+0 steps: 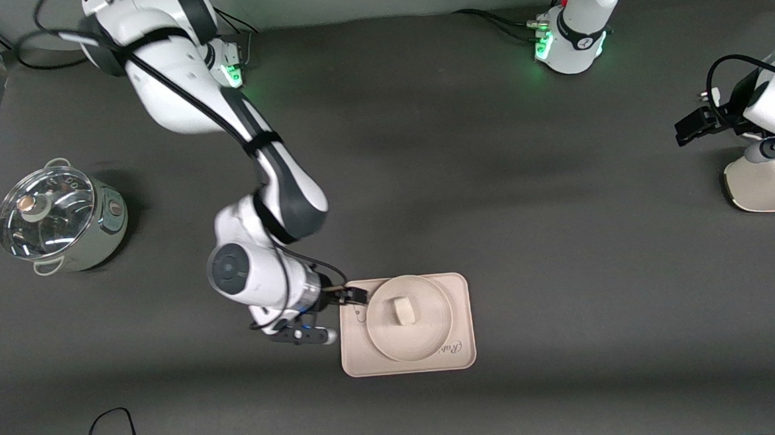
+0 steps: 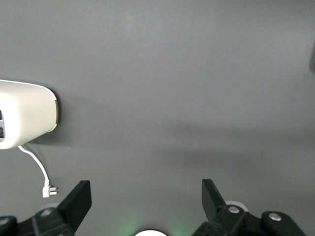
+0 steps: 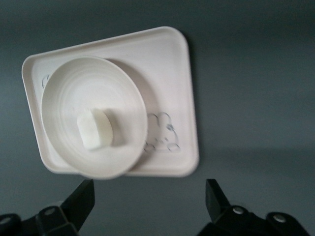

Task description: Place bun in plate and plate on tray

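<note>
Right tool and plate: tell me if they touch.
Apart. The right wrist view shows the right tool open, with bare table between its fingertips and the plate, which sits on the tray holding the bun.

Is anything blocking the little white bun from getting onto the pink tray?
Nothing visible does. The small white steamed bun already lies in the round cream plate, which sits on the cream-pink rectangular tray. The right gripper, jaws open, is over the tray's edge.

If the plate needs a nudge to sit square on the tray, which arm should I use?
Right. The right gripper hangs open at the tray's edge, beside the plate holding the bun. The left gripper waits open over bare table at its own end.
</note>
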Tool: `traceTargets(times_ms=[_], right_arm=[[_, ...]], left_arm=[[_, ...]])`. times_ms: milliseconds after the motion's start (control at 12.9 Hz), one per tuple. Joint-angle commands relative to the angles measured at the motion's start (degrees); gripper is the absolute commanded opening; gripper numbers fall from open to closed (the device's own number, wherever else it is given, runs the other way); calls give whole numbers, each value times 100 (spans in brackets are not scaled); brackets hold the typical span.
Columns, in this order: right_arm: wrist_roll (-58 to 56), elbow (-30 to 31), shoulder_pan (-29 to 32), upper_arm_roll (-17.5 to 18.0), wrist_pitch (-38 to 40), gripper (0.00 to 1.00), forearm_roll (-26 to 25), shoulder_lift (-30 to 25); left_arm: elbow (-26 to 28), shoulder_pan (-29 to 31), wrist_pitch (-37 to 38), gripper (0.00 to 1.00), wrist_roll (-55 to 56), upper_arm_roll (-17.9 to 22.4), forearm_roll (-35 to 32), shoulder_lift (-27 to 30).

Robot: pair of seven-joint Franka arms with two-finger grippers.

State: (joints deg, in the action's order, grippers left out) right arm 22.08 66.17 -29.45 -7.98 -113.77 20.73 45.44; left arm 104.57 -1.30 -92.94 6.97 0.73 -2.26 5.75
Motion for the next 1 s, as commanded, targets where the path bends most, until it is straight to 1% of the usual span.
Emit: traceTargets(times_ms=[0, 154, 232, 386, 541, 618, 772, 927], right_arm=[[-125, 957, 297, 51, 1081, 100, -621, -1560], [-143, 1581, 622, 95, 1662, 100, -710, -2518], [-326, 1810, 868, 199, 1926, 100, -832, -2941], [-1010, 2171, 1613, 682, 2077, 100, -1253, -3592], [-1415, 2313, 2247, 885, 2454, 100, -1439, -3954], [-1757, 2339, 2407, 869, 2525, 100, -1449, -4069], [-2006, 2462, 2566, 772, 2526, 100, -1676, -4227], [-2032, 2515, 2549, 658, 2526, 100, -1905, -4342]], left_arm=[[20, 6, 21, 100, -82, 33, 23, 119], [-68, 24, 39, 100, -47, 33, 23, 93], [-104, 24, 39, 100, -47, 33, 23, 84], [-209, -11, 39, 100, -73, 24, 15, 84], [-271, -46, 39, 100, 6, 15, 15, 84], [-297, -46, 48, 100, -20, 15, 15, 75], [-297, -20, 57, 100, -82, 24, 15, 75], [-306, 6, 57, 100, -65, 33, 23, 84]])
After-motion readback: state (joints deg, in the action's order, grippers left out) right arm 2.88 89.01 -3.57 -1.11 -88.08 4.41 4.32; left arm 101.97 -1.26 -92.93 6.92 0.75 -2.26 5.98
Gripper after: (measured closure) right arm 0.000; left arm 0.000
